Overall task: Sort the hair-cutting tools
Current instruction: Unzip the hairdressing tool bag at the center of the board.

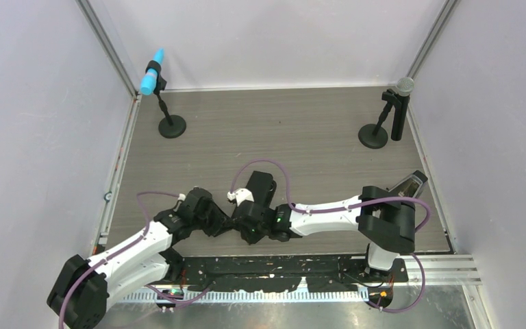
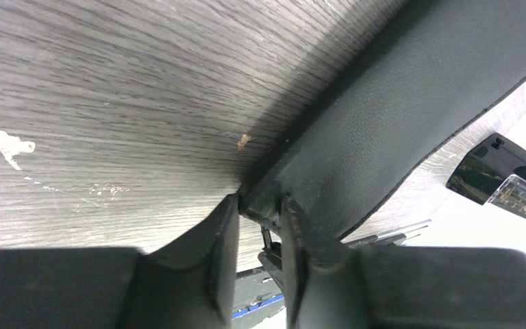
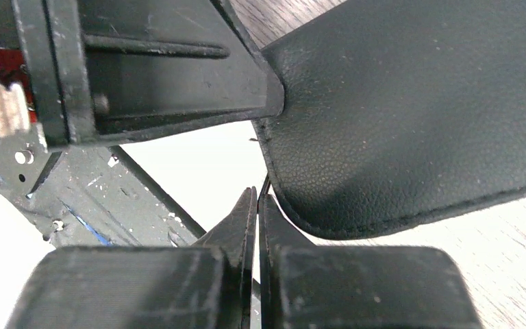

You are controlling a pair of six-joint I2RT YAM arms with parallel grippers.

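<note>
Right up against the lens, the right gripper (image 3: pixel 259 199) has its two black fingers pressed almost flat together on a thin dark tab (image 3: pixel 265 184) at the rim of the flat black grained zip case (image 3: pixel 411 103) — a zip pull, I judge, though too little shows to be sure. The left gripper (image 2: pixel 260 205) is clamped across a corner edge of the same case, over the near middle of the grey wood-grain table (image 2: pixel 109 103). Whether the case lies flat or is tipped up I cannot tell.

No hair-cutting tools show in any view — scissors, comb and clips are probably inside the case. Once out, the scissors should be stiff, slick and pointed, best pinched across the closed blades near the pivot. The comb and clips would be light and low-lying, so they want a narrow pinch across the spine.

A blue-capped microphone (image 1: pixel 152 74) and a silver-headed microphone (image 1: pixel 403 85) stand at the far corners.
</note>
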